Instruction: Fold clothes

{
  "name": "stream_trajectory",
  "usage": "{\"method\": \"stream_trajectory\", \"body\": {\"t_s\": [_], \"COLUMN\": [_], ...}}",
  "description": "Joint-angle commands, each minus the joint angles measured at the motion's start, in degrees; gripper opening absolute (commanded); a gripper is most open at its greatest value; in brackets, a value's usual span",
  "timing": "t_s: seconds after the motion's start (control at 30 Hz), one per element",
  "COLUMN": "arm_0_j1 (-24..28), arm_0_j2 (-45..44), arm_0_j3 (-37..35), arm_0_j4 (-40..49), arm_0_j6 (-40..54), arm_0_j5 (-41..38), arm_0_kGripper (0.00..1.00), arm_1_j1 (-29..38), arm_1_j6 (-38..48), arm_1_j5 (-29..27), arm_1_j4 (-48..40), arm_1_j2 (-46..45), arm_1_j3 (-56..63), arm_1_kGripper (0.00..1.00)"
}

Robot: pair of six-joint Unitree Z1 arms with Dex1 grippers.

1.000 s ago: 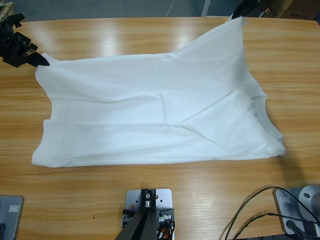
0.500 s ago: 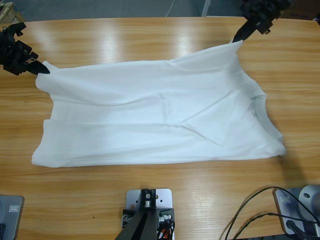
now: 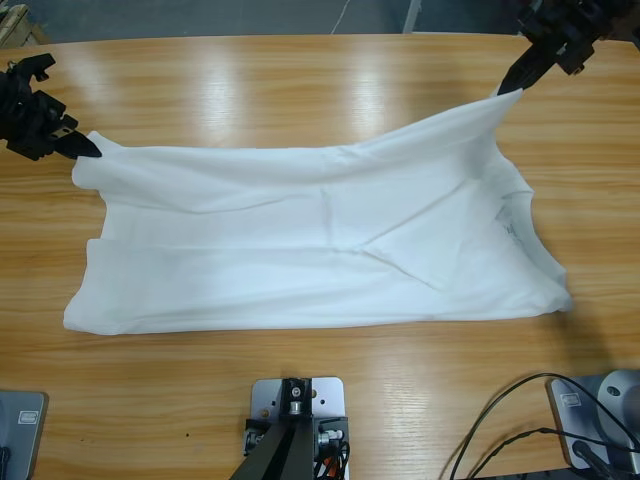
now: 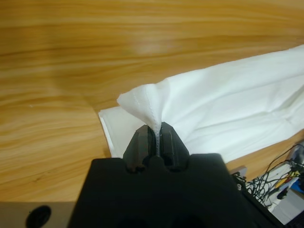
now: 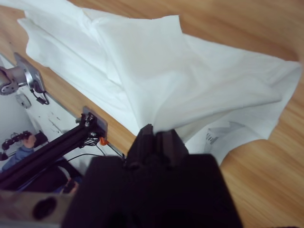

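Long wooden table (image 3: 300, 90), light oak grain with glossy finish, fills most of the high view. Pale glare patches from overhead light at 11 and 12 o'clock on the tabletop. Beyond the far edge, a strip of grey floor (image 3: 250, 15) along 12 o'clock. Brown cardboard box (image 3: 610, 20) at 1 o'clock corner. Black cables (image 3: 500, 420) trail over the table at 5 o'clock. Right wrist view: white floor below the table edge, a person (image 5: 19, 152) seated small at 8 o'clock.

Black, blocky pincer (image 4: 156, 137) with two tapered jaws.
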Motion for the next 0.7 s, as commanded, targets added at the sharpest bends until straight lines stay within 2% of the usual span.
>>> {"method": "stream_trajectory", "body": {"t_s": [0.03,0.37,0.7], "arm_0_j1": [-1.9,-2.6,-2.6], "arm_0_j2": [-1.4,-3.0,-1.9], "arm_0_j3": [3.8,9.6,10.8], "arm_0_j4": [0.1,-1.2,-1.6], "arm_0_j6": [-0.8,-2.3,-2.3], "arm_0_j5": [-0.6,0.4,0.4], "arm_0_kGripper": [0.000,0.000,0.000], "arm_1_j1": [0.5,0.5,0.5], "arm_1_j6": [-0.5,-0.3,0.6], "arm_1_j5": [-1.3,-2.2,-2.5], "arm_1_j4": [7.5,3.3,1.6], "arm_1_j2": [-2.1,-4.9,-7.4], "arm_1_j3": [4.8,15.0,20.8], "arm_1_kGripper": [0.000,0.000,0.000]}}
